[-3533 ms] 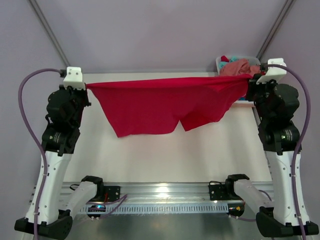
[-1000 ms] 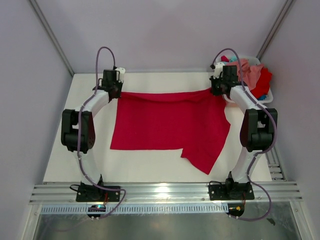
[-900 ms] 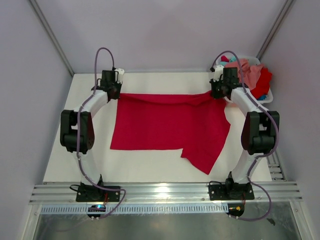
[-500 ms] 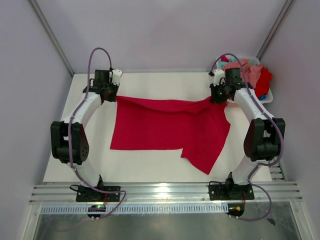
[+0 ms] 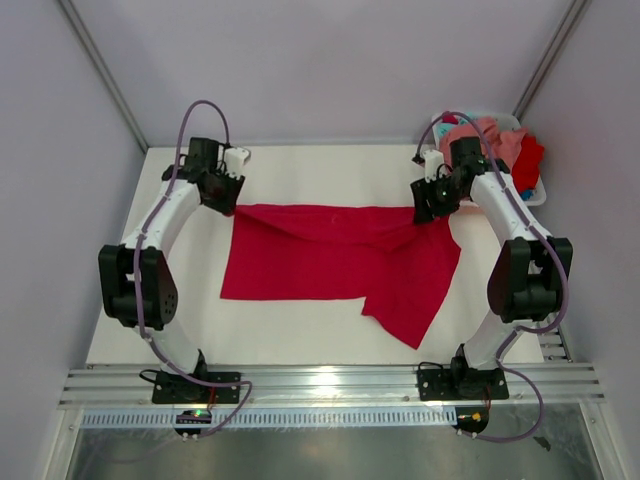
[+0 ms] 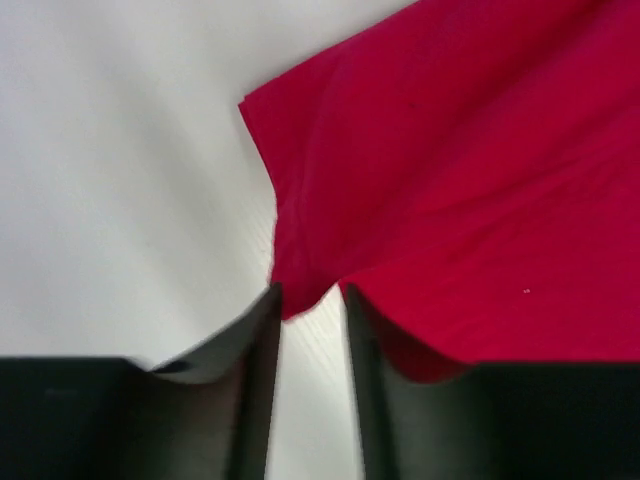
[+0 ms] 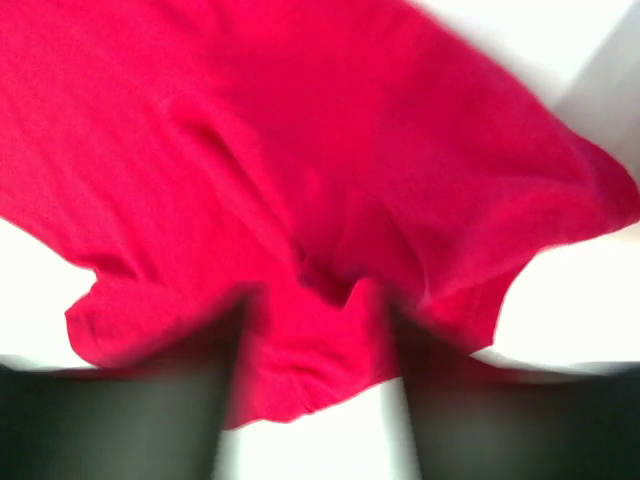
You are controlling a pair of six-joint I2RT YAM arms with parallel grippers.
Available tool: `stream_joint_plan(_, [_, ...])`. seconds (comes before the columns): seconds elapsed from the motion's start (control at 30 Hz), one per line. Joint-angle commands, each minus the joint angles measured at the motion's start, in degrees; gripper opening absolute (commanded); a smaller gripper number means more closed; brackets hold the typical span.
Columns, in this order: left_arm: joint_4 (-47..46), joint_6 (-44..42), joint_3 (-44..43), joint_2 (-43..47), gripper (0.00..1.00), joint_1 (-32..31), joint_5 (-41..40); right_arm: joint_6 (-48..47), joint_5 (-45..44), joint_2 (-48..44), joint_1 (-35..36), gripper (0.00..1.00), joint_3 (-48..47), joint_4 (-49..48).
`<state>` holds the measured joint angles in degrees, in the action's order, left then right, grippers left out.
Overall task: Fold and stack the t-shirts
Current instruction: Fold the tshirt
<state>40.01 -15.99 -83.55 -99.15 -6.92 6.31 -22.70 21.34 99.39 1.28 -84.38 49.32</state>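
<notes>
Now that the red t-shirt point(image 5: 335, 260) is down, the thing that has changed is my grip: a second ago both hands were clamped on its far edge and held that edge in a straight, taut line, and now both are letting go. My left hand point(image 6: 310, 300) has its fingers point(image 6: 255, 340) slightly parted, with bare worktop point(image 5: 300, 170) showing between them and the shirt's far-left corner only just at the tips, so I judge that corner free. My right hand point(image 7: 315, 300) is blurred in its own view, but its fingers stand apart with cloth lying loose between them, and I read that as released too. With the tension gone, the far edge has slipped a little toward the near side and sagged into soft creases running from one hand to the other. The shirt lies across the middle of the worktop, mostly flat, with one flap reaching toward the near-right corner. A few seconds back it hung in the air between my hands, so the spreading step looks finished and the folding has not begun. The other shirts, salmon pink point(image 5: 495, 140) among them, sit heaped in the white basket point(image 5: 540, 192) at the far-right corner.
</notes>
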Motion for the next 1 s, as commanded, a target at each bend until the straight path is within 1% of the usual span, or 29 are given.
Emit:
stream_joint_plan(0.0, [5.0, -0.7, -5.6, -0.2, 0.41, 0.5, 2.2, -2.6, 2.6, -0.2, -0.2, 0.82, -3.9, 4.8])
stream_joint_plan(0.03, [6.6, -0.6, -6.3, -0.5, 0.59, 0.5, 2.3, -3.0, 2.9, 0.0, -0.1, 0.99, -4.8, 6.3])
stream_joint_plan(0.07, [7.1, -0.9, -7.1, -0.8, 0.84, 0.5, 2.6, -3.6, 3.0, 0.1, -0.2, 0.99, -5.1, 6.7])
stream_joint_plan(0.1, [7.1, -1.0, -7.1, -0.7, 0.9, 0.5, 2.6, -3.8, 3.0, -0.1, -0.2, 0.99, -5.2, 6.8])
stream_joint_plan(0.17, [6.5, -1.0, -6.9, -0.3, 0.96, 0.5, 2.6, -4.2, 3.0, -0.5, -0.1, 0.99, -4.9, 6.6])
stream_joint_plan(0.23, [5.9, -0.5, -7.1, 0.1, 0.99, 0.5, 2.3, -4.1, 2.8, -1.4, -0.1, 0.99, -4.3, 5.7])
stream_joint_plan(0.37, [2.9, 0.6, -4.9, 2.8, 0.99, 0.5, 3.9, -4.6, 2.3, -2.2, -0.1, 0.99, -2.5, 4.4])
stream_joint_plan(0.4, [2.4, 1.1, -3.2, 4.6, 0.99, 0.5, 4.5, -5.5, 2.3, -2.4, -0.1, 0.99, -1.0, 3.5])
stream_joint_plan(0.43, [1.8, 1.5, -2.1, 5.5, 0.99, 0.5, 8.0, -6.2, 2.2, -3.4, 0.0, 0.99, 0.3, 2.8])
stream_joint_plan(0.5, [2.3, 0.7, 0.5, 7.7, 0.99, 0.5, 12.2, -8.1, 1.3, -5.1, 0.0, 0.99, 3.3, 1.1])
stream_joint_plan(0.53, [2.7, -0.7, 3.7, 10.4, 0.99, 0.5, 15.6, -10.1, 0.6, -6.0, 0.0, 0.99, 6.8, -0.6])
stream_joint_plan(0.57, [3.1, -1.9, 5.5, 12.0, 0.99, 0.6, 17.0, -11.1, -0.1, -8.3, 0.1, 0.99, 8.7, -1.6])
stream_joint_plan(0.63, [6.2, -6.2, 10.0, 16.9, 0.99, 0.5, 19.3, -14.1, -3.0, -11.2, 0.0, 0.99, 14.4, -4.3])
stream_joint_plan(0.67, [7.5, -10.1, 11.5, 18.3, 0.99, 0.5, 20.0, -15.1, -4.0, -14.3, 0.1, 0.99, 16.2, -5.2])
stream_joint_plan(0.73, [12.4, -13.9, 13.6, 20.9, 0.99, 0.5, 21.1, -17.5, -5.8, -17.4, 0.2, 0.99, 20.9, -6.8])
stream_joint_plan(0.77, [14.4, -17.5, 15.1, 22.8, 0.99, 0.6, 22.3, -18.1, -6.0, -18.9, 0.2, 0.99, 22.3, -7.1])
stream_joint_plan(0.87, [22.3, -22.1, 16.3, 24.6, 0.99, 0.5, 23.7, -19.7, -5.0, -23.7, 0.2, 0.99, 26.4, -7.2])
stream_joint_plan(0.9, [24.3, -25.1, 16.5, 24.8, 0.99, 0.5, 24.3, -19.8, -4.6, -25.4, 0.2, 0.99, 27.0, -7.0])
stream_joint_plan(0.93, [28.1, -26.7, 16.6, 24.9, 0.99, 0.5, 24.3, -20.1, -4.4, -25.9, 0.3, 0.99, 27.8, -6.4])
stream_joint_plan(0.97, [29.7, -28.1, 16.6, 25.0, 0.99, 0.5, 24.4, -21.1, -3.7, -26.4, 0.4, 1.0, 27.8, -5.6])
